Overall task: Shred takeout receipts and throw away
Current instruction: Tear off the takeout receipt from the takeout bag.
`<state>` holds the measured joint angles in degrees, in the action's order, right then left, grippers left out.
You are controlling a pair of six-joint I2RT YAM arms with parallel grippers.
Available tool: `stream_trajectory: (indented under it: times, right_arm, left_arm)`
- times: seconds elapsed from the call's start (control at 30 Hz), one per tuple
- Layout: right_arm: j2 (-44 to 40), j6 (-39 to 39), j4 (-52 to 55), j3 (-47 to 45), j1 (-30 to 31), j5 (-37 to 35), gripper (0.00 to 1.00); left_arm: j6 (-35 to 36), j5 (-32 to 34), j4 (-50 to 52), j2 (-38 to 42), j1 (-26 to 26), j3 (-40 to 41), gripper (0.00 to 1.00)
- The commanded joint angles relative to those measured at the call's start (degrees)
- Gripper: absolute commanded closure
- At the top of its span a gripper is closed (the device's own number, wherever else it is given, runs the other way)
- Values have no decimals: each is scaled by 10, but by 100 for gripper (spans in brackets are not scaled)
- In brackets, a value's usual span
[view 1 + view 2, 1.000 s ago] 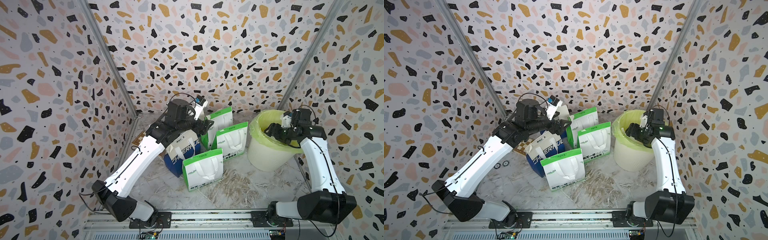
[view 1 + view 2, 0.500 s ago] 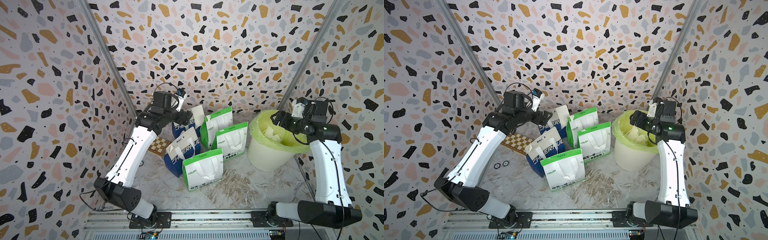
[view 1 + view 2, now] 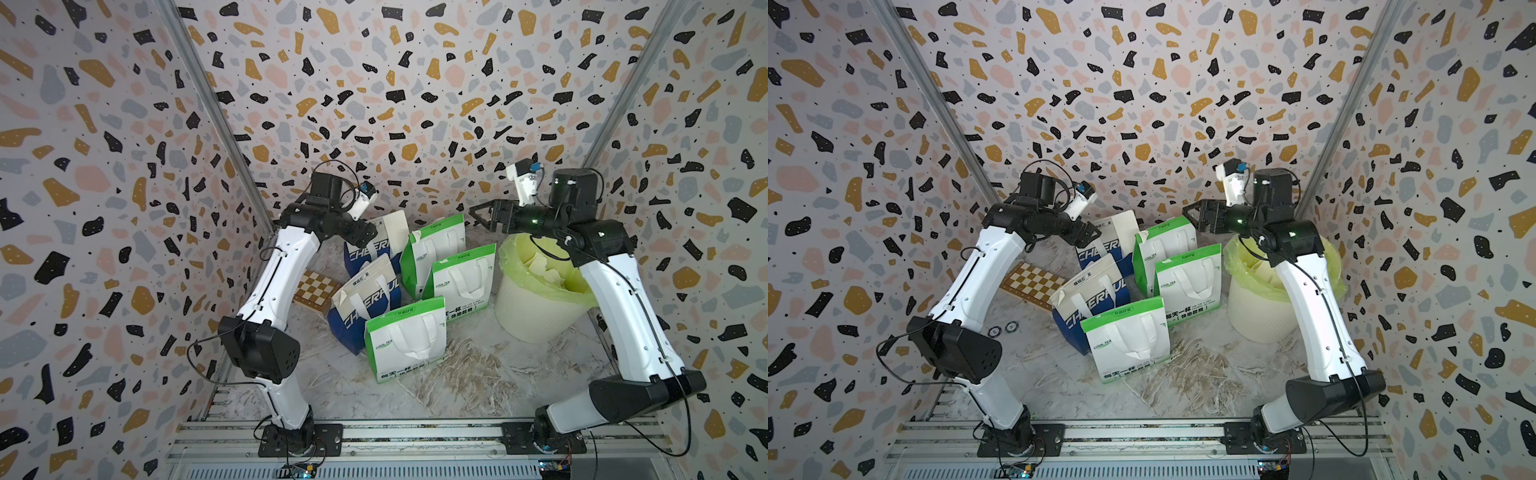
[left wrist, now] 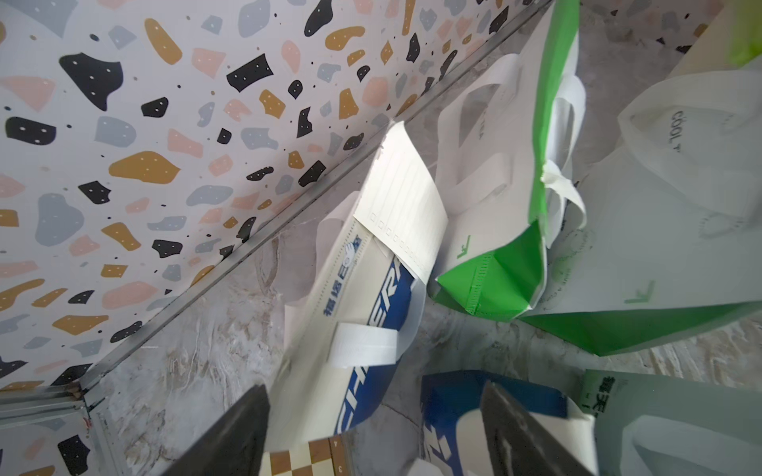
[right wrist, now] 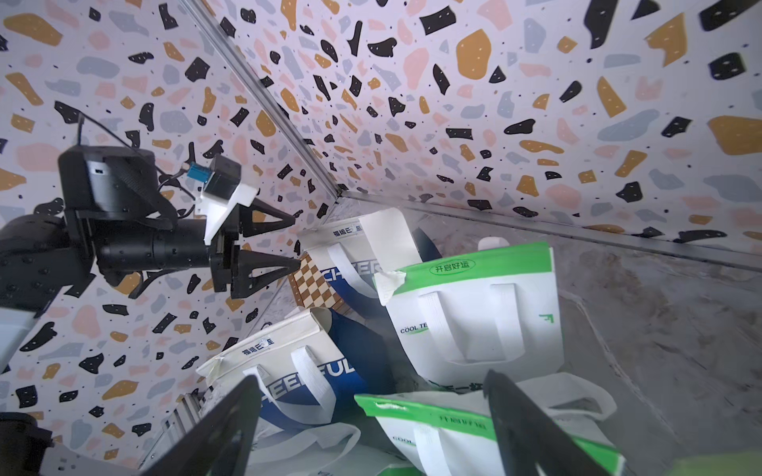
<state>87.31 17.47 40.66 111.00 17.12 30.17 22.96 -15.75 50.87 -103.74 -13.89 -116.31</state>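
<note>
One takeout receipt (image 3: pixel 395 230) (image 3: pixel 1125 226), a cream ruled slip, stands up from the rim of the back blue-and-white bag (image 3: pixel 365 253); the wrist views show it too (image 4: pixel 402 206) (image 5: pixel 391 235). Torn cream pieces (image 3: pixel 540 266) lie in the white bin with the yellow-green liner (image 3: pixel 536 316) (image 3: pixel 1258 316). My left gripper (image 3: pixel 365 237) (image 3: pixel 1092 237) (image 4: pixel 376 385) (image 5: pixel 297 240) hangs open and empty just left of that bag. My right gripper (image 3: pixel 476 216) (image 3: pixel 1187 212) (image 5: pixel 373 375) is open and empty above the bin's left rim, pointing at the bags.
A second blue-and-white bag (image 3: pixel 365 299) and three green-and-white bags (image 3: pixel 405 345) (image 3: pixel 461 278) (image 3: pixel 436 241) crowd the middle. A checkerboard (image 3: pixel 313 286) lies on the floor beside them at the left. Patterned walls close in on three sides.
My right gripper has risen out of the bin and swung left toward the bags, open. The left arm has drawn back to the left from over the bags.
</note>
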Motion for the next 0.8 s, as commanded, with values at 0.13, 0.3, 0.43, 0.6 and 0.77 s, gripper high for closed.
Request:
stream_trajectory:
  times: [0.13, 0.3, 0.43, 0.6, 0.77]
  right_arm:
    - [104, -56, 53, 144, 98, -125, 13]
    - [162, -69, 57, 190, 130, -176, 15]
    - [213, -91, 63, 220, 152, -220, 15]
    - [282, -113, 67, 275, 165, -248, 14]
    - [348, -139, 61, 329, 170, -242, 11]
  left_arm:
    - [38, 60, -9, -64, 4, -61, 21]
    - [81, 58, 18, -98, 4, -86, 21]
    - [68, 3, 21, -106, 4, -75, 34]
    - [38, -43, 11, -105, 5, -67, 67]
    - [-1, -85, -20, -93, 10, -49, 86]
